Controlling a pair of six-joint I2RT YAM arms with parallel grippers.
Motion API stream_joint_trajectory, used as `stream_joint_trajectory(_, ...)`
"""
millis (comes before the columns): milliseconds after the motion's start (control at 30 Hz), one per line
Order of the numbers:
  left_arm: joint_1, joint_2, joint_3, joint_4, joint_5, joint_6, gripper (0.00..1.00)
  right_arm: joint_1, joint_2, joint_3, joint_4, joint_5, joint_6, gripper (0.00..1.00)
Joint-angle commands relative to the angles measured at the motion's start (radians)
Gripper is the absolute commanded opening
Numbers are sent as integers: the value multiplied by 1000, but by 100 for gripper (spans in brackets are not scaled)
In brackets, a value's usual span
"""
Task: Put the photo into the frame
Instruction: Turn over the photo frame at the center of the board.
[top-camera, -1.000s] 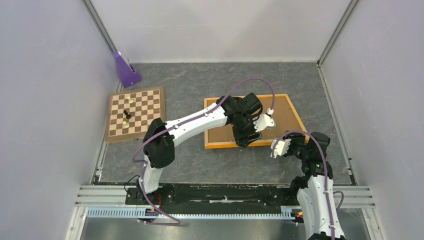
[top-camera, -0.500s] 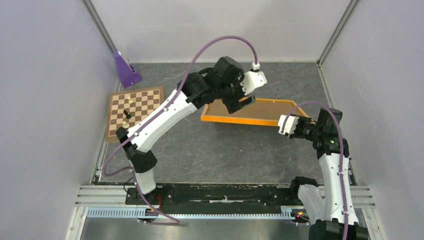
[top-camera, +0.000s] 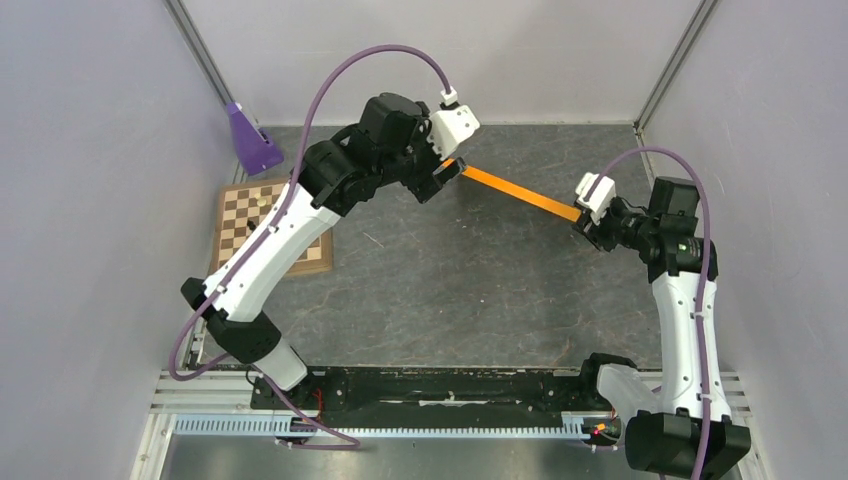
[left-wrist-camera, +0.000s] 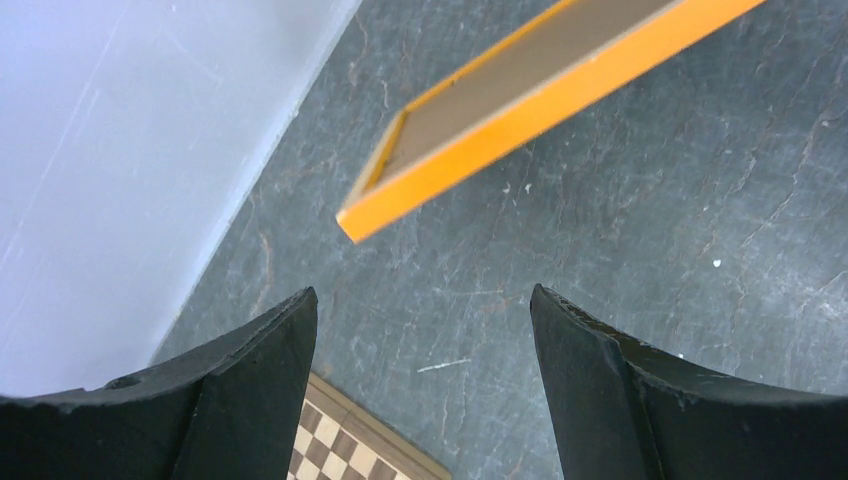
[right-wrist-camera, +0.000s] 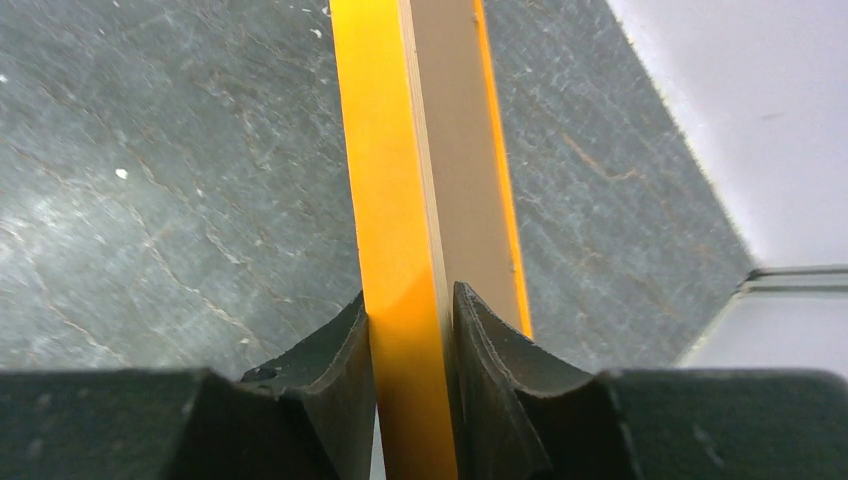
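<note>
1. Where the left side of the table is viewed from above, the chessboard (top-camera: 270, 225) is seen lying flat, partly covered by the left arm and touched by neither gripper.
2. The left gripper (left-wrist-camera: 422, 300) is spread wide, and nothing is held between its fingers. In its wrist view the frame's free corner is seen ahead of the gap, apart from both fingers.
3. The frame (top-camera: 515, 192) is held clear of the table and turned on edge, so only a thin orange rail is shown from above. Its long axis is laid from the left gripper across to the right gripper, and its brown back is visible in both wrist views.
4. The right gripper (right-wrist-camera: 410, 300) is clamped across the rail at the frame's right end, so the whole weight is judged to be carried there.
5. The photo is not seen in any view. The left arm is judged nearer the free end, which would have to be reached by moving forward.
</note>
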Motion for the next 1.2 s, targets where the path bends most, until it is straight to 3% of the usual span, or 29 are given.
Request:
stream_joint_trajectory(0,17,-68,-101,87,-21,-55,84,-1,10,43,51,-83,269,0)
stream_joint_trajectory(200,24,-112,-223,148,-19,-52,84,0,9,83,46,-68,310,0)
stream_joint_trajectory(433,-3,-117,-274,218,55,88,84,0,4,115,8,-63,260,0)
stream_joint_trajectory(800,-168,8,-112,227,36,395,87,14,36,240,-165,-105,113,0)
stream_joint_trajectory(1167,-200,125,-20,210,213,612,91,15,-11,235,-246,-163,55,0)
